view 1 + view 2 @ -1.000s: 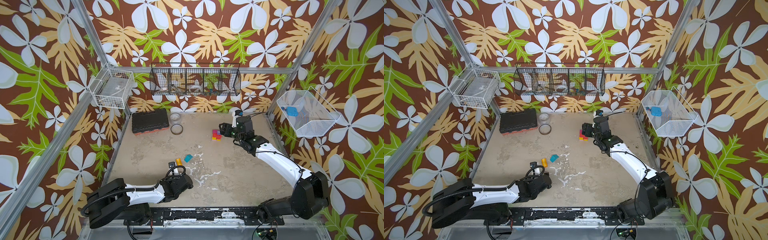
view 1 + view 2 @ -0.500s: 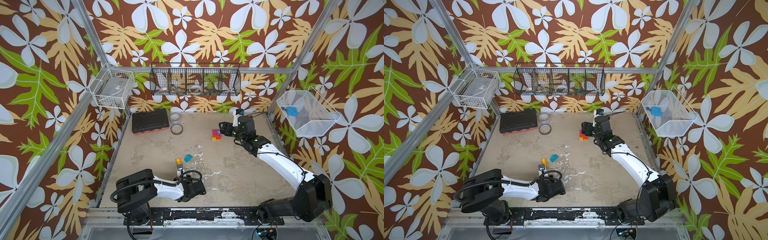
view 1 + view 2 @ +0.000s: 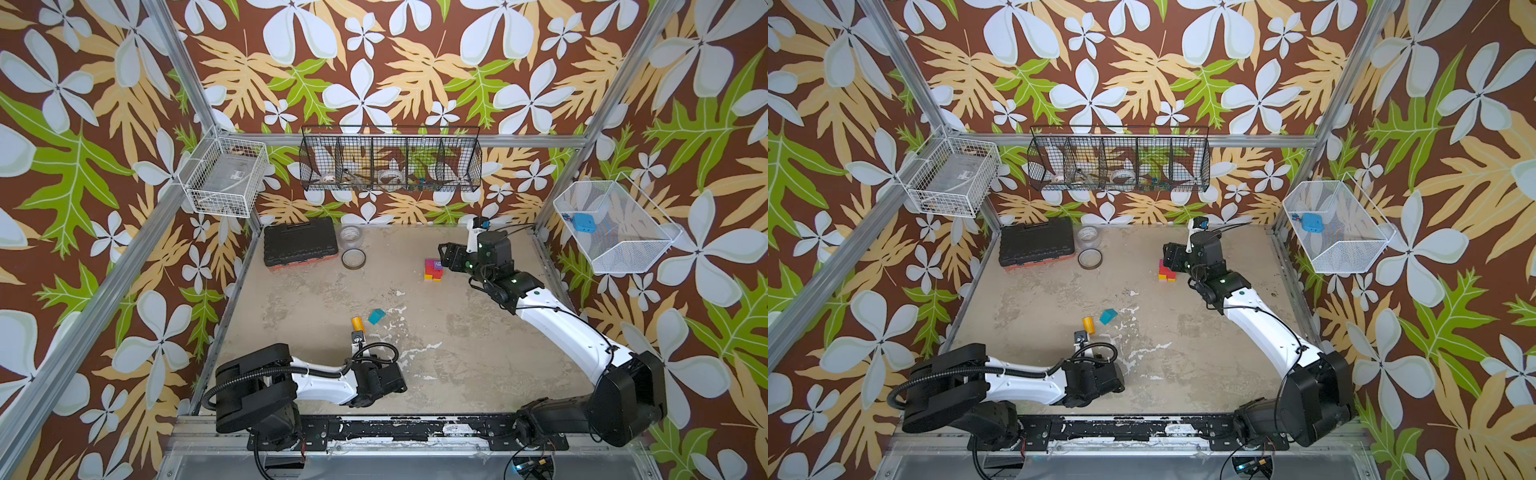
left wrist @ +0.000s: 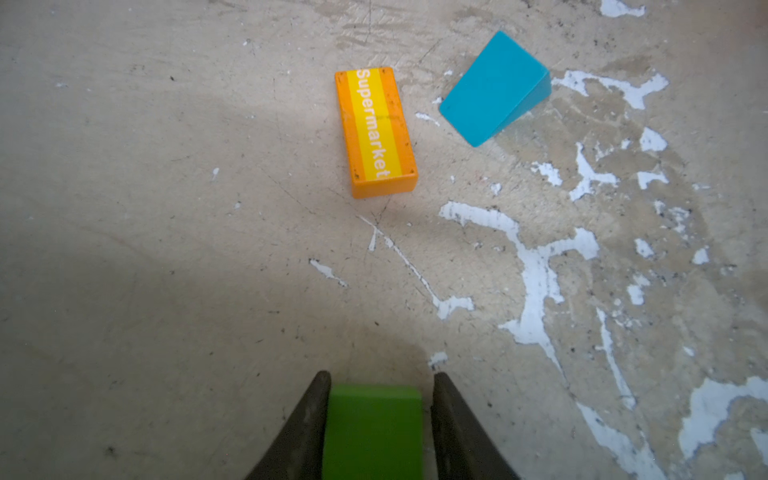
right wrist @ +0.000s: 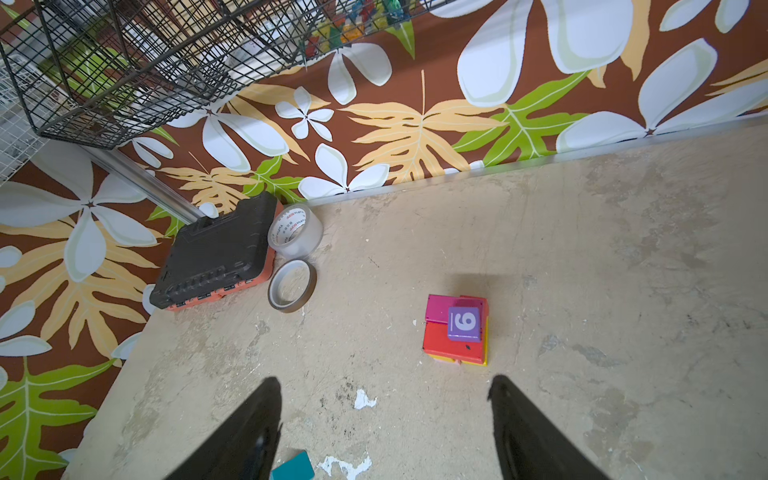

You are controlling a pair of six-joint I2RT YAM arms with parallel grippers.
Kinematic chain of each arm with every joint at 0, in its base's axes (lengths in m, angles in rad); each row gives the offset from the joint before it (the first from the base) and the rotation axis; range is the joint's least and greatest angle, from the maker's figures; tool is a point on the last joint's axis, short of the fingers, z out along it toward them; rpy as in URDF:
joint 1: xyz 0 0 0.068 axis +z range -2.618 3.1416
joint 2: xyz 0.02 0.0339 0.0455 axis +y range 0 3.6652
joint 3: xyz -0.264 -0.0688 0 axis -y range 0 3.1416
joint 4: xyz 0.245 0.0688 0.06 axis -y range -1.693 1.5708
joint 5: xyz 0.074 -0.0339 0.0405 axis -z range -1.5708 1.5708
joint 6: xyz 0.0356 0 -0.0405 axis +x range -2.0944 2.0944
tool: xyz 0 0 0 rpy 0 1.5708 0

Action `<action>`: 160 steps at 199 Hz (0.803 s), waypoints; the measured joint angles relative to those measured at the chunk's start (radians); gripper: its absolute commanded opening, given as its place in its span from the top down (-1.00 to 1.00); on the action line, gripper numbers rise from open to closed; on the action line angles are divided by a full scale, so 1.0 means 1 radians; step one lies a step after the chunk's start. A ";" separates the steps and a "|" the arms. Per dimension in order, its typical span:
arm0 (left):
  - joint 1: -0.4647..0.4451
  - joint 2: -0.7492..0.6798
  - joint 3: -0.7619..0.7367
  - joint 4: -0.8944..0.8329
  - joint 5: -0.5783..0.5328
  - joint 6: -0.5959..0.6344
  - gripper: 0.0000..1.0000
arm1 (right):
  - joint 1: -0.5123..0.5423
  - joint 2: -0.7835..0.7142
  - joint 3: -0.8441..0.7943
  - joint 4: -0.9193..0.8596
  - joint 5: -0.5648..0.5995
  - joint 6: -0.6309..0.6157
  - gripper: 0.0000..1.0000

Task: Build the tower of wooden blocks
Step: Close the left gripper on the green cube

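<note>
Fingers (image 4: 307,424) of the left claw (image 4: 378,376) closely flank a green block (image 4: 372,432); whether they pinch it cannot be told. The right claw (image 5: 384,382), spread wide and empty, hovers just beside the tower (image 5: 455,330). An orange block (image 4: 376,133) and a teal wedge (image 4: 494,89) lie apart on the scuffed beige bench (image 3: 457,332), enclosed by floral walls (image 3: 374,62).
</note>
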 measured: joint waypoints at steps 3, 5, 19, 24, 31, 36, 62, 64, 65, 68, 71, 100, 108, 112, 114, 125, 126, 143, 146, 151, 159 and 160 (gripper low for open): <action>0.000 -0.002 -0.002 0.002 0.001 0.001 0.22 | 0.000 -0.001 0.000 0.000 0.001 0.000 -0.57; 0.000 -0.004 -0.003 0.004 0.002 0.002 0.23 | 0.000 -0.001 0.000 0.000 0.001 0.000 -0.57; 0.000 -0.021 -0.014 0.012 0.014 0.011 0.24 | 0.000 -0.006 -0.002 -0.001 0.002 0.000 -0.57; 0.000 -0.028 -0.018 0.016 0.020 0.013 0.24 | 0.000 -0.006 -0.002 0.000 0.002 0.000 -0.57; 0.000 -0.038 -0.023 0.019 0.028 0.016 0.24 | 0.000 -0.008 -0.002 0.000 0.002 0.000 -0.57; 0.000 -0.044 -0.026 0.022 0.034 0.018 0.24 | 0.000 -0.008 -0.002 0.000 0.002 0.000 -0.57; 0.000 -0.062 -0.033 0.030 0.055 0.026 0.23 | 0.000 -0.008 -0.002 0.000 0.002 -0.001 -0.57; 0.000 -0.062 -0.033 0.030 0.056 0.027 0.22 | 0.000 -0.008 -0.001 0.000 0.002 -0.001 -0.57; 0.000 -0.063 -0.033 0.030 0.057 0.027 0.22 | 0.000 -0.008 -0.001 0.000 0.002 -0.001 -0.57; 0.000 -0.063 -0.034 0.031 0.058 0.029 0.21 | 0.000 -0.008 -0.001 0.000 0.002 -0.001 -0.57; 0.000 -0.064 -0.035 0.033 0.059 0.031 0.21 | 0.000 -0.008 -0.001 0.000 0.002 -0.001 -0.57; 0.000 -0.071 -0.039 0.049 0.069 0.050 0.14 | 0.000 -0.005 0.001 -0.001 0.002 -0.002 -0.58; 0.000 -0.072 -0.040 0.052 0.072 0.056 0.14 | 0.000 -0.005 0.002 -0.001 0.002 -0.002 -0.58; 0.000 -0.073 -0.040 0.053 0.074 0.061 0.14 | 0.000 -0.005 0.003 0.000 0.002 -0.002 -0.57; 0.000 -0.073 -0.040 0.054 0.074 0.062 0.15 | 0.000 -0.005 0.003 0.000 0.002 -0.002 -0.57; 0.000 -0.075 -0.041 0.058 0.080 0.069 0.19 | 0.000 -0.005 0.003 0.000 0.002 -0.002 -0.57; 0.000 -0.076 -0.041 0.058 0.080 0.070 0.19 | 0.000 -0.005 0.003 0.000 0.002 -0.002 -0.57; 0.000 -0.079 -0.042 0.063 0.088 0.075 0.24 | 0.000 -0.005 0.004 0.000 0.002 -0.002 -0.57; 0.000 -0.080 -0.042 0.064 0.090 0.075 0.24 | 0.000 -0.005 0.004 0.000 0.002 -0.002 -0.58; 0.000 -0.082 -0.043 0.064 0.094 0.075 0.25 | 0.000 -0.005 0.004 0.000 0.002 -0.002 -0.57; 0.000 -0.085 -0.043 0.065 0.099 0.076 0.25 | 0.000 -0.005 0.004 0.000 0.002 -0.002 -0.57; 0.000 -0.085 -0.043 0.066 0.100 0.077 0.25 | 0.000 -0.005 0.004 0.000 0.002 -0.002 -0.57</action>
